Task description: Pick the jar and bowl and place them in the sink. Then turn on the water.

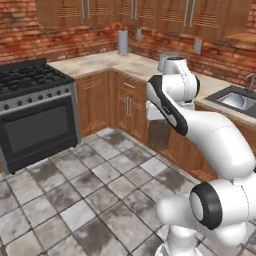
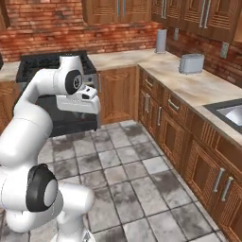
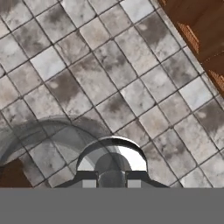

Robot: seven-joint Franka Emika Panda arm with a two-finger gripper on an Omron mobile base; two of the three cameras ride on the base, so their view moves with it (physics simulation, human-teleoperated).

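Observation:
My gripper (image 3: 111, 184) points down at the tiled floor, shut on the jar (image 3: 111, 158), a small translucent grey rounded thing between the two dark fingertips (image 3: 89, 183). The arm is folded high over the floor, with the hand (image 2: 79, 101) in front of the stove and well away from the counter. The sink (image 1: 223, 93) is a grey basin set in the counter at the far right, and its near corner shows in the right base view (image 2: 218, 107). A slim faucet (image 1: 250, 80) stands behind it with no water falling. The bowl is out of view.
A black stove (image 1: 30, 100) stands at the left. The beige counter (image 2: 189, 85) runs over wooden cabinets (image 2: 208, 160) and carries a toaster (image 2: 191, 63) and a grey cylinder (image 1: 122, 42). Open tiled floor (image 2: 127, 179) lies between me and the cabinets.

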